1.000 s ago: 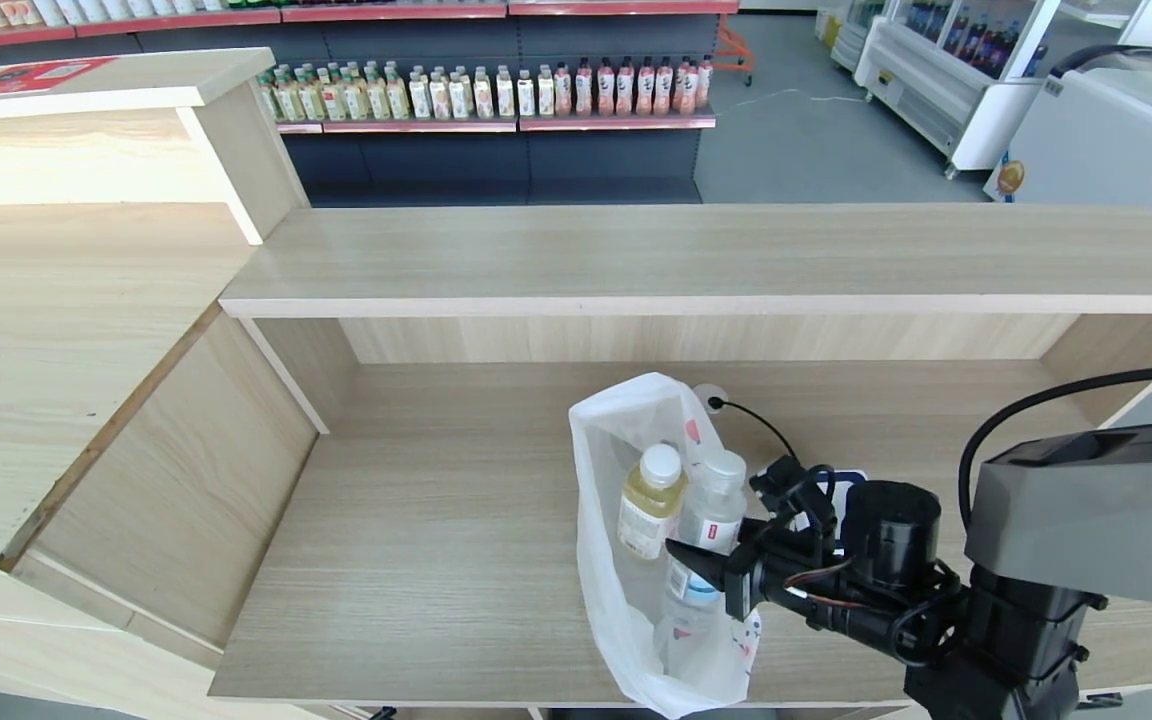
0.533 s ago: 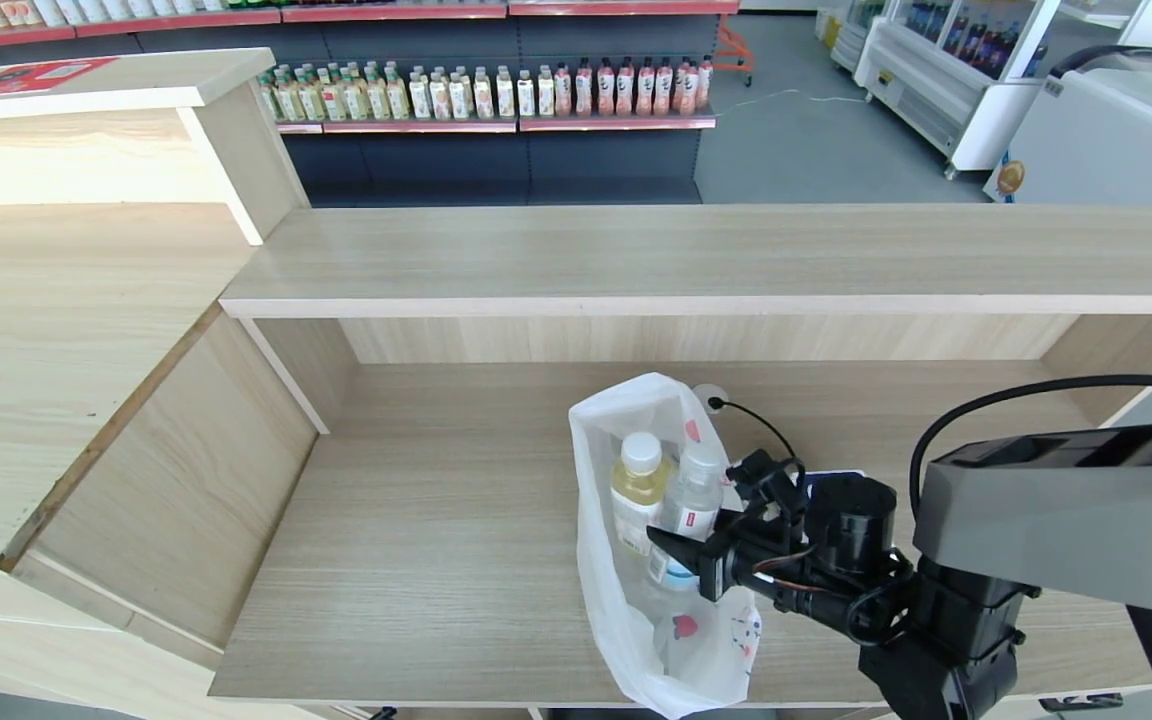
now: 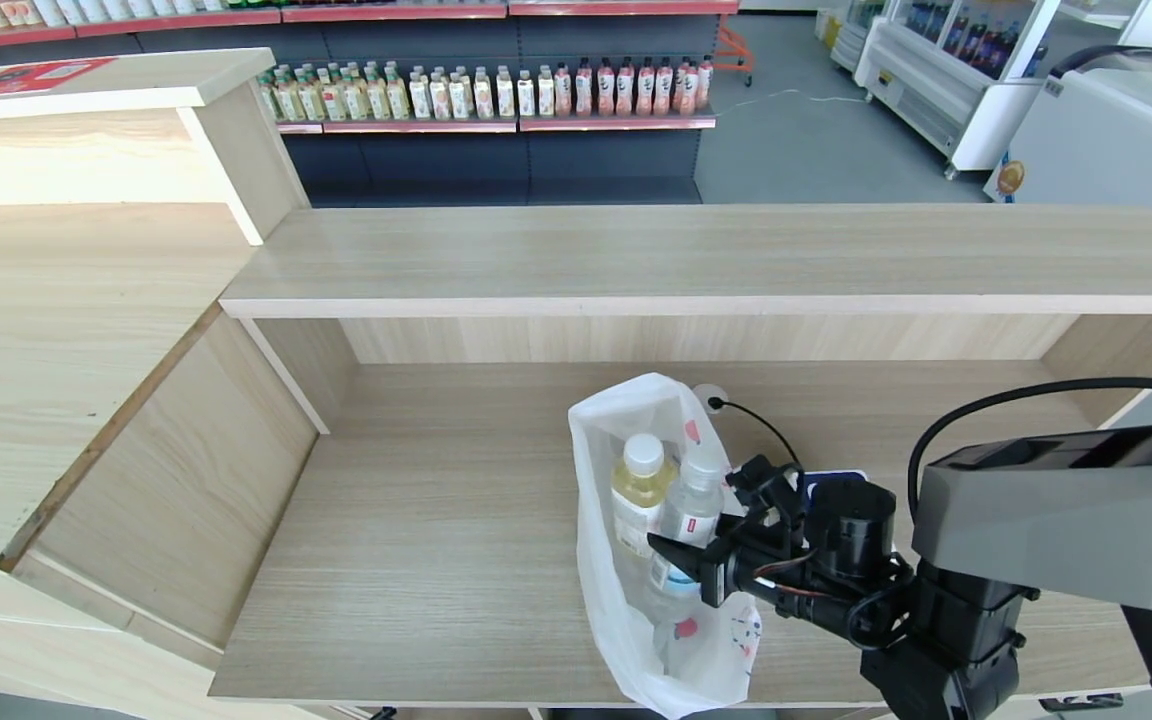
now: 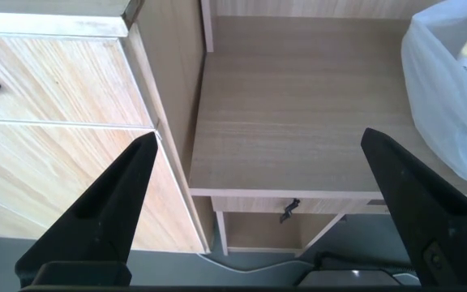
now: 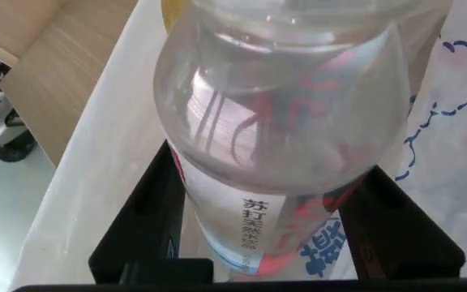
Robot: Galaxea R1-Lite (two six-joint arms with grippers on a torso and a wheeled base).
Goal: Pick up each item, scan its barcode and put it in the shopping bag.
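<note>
wooden checkout counter [image 3: 436, 520] fills the middle of the head view, with stocked store shelves [image 3: 496, 90] along the top edge. the white plastic shopping bag [image 3: 598, 560] stands on the counter's lower surface at lower centre of the frame, mouth open upward.

bag contents:
- yellow drink bottle [image 3: 639, 490], upright in the upper left part of the bag, white cap on.
- clear water bottle [image 3: 688, 515], just to its right, lower body already below the bag rim. whether its base rests on the bag floor cannot be told.

the right gripper [image 3: 706, 520] enters from the lower right and is opening around the clear water bottle at mid-body. in the right wrist view its black fingers [image 5: 148, 231] sit on either side of the bottle's labelled section. a mid-body grip keeps the bottle upright and sends the base in first, so it should settle beside the yellow drink bottle rather than tip onto it. judgement: placing step under way, release begun.

the left gripper [image 4: 250, 203] hangs off the counter's near edge, jaws spread wide and holding nothing, well apart from the bag. this position leaves the right arm's path free.
</note>
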